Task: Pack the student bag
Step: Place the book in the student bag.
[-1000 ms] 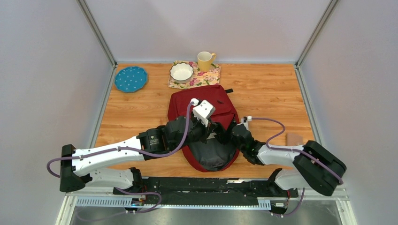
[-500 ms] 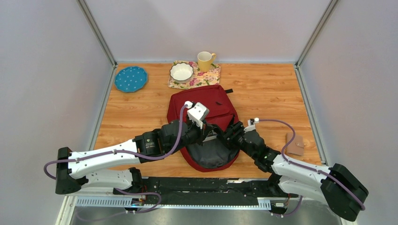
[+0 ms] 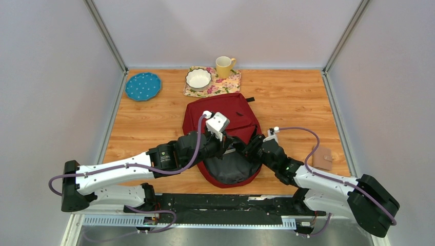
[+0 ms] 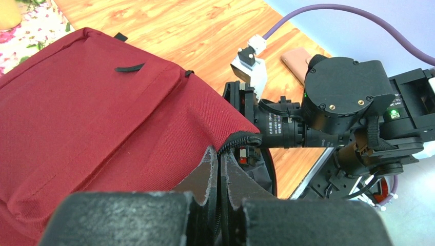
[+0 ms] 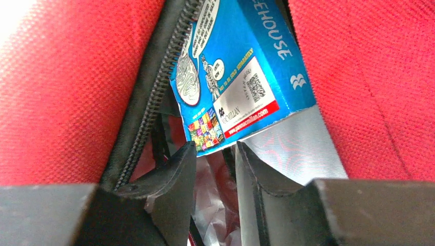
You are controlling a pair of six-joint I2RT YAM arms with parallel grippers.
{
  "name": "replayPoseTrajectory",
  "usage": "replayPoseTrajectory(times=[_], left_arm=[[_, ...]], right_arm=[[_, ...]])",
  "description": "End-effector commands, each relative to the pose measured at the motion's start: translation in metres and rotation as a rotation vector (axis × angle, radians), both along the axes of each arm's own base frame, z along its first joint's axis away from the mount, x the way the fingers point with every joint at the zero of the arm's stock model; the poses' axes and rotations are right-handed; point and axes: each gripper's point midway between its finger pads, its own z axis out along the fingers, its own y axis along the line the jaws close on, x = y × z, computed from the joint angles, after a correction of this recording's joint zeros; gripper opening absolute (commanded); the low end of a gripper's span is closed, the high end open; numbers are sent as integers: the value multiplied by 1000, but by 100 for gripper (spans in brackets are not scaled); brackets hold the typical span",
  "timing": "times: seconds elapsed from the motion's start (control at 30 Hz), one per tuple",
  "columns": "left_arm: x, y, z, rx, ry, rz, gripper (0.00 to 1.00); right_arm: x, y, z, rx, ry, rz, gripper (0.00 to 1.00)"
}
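Slack should be kept out of the student bag (image 3: 238,110), centred on the table (image 3: 292,102), by the left gripper (image 4: 219,156) clenched on its rim. The blue book (image 5: 241,66) should be nudged deeper by the parted right gripper (image 5: 215,148).

The student bag (image 3: 243,123) is matt, coarse-woven red cloth; the book (image 5: 231,61) has a glossy paper cover; the desk (image 3: 292,97) is smooth wood.
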Motion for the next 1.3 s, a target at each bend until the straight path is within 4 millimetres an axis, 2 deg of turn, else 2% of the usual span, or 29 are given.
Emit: replayPoseTrajectory(times=[0.0,0.13,0.23,0.33,0.47,0.57,0.7,0.8,0.97,1.0,1.17,1.2,1.27], left_arm=[[-6,-10,34,-133,-12,-31,0],[-9,-14,35,-131,1,-50,0],[-10,-13,32,-128,12,-50,0],[-8,-7,30,-124,14,-29,0],[-6,0,31,-131,3,-12,0],[-5,3,32,-133,-6,-2,0],[-5,2,33,-134,-11,-2,0],[-6,1,34,-135,-8,-8,0],[-6,0,33,-138,1,-11,0],[-7,0,34,-141,2,-14,0],[-8,-2,32,-139,13,-20,0],[-8,-2,31,-136,15,-19,0],[-9,-2,28,-128,23,-20,0]], right_arm=[[11,5,12,-3,-44,-20,36],[26,17,24,29,-81,-34,33],[28,27,27,41,-95,-6,33],[18,28,24,15,-95,36,36],[-5,16,15,-26,-114,95,40],[-19,5,6,-45,-99,111,38],[-25,-3,-4,-60,-75,101,34],[-23,-1,-6,-71,-64,101,30],[-8,12,-7,-91,-60,87,28],[0,15,1,-75,-88,70,27],[35,30,10,-92,-127,26,26],[42,36,17,-64,-149,28,25],[50,34,23,-66,-165,10,26]])
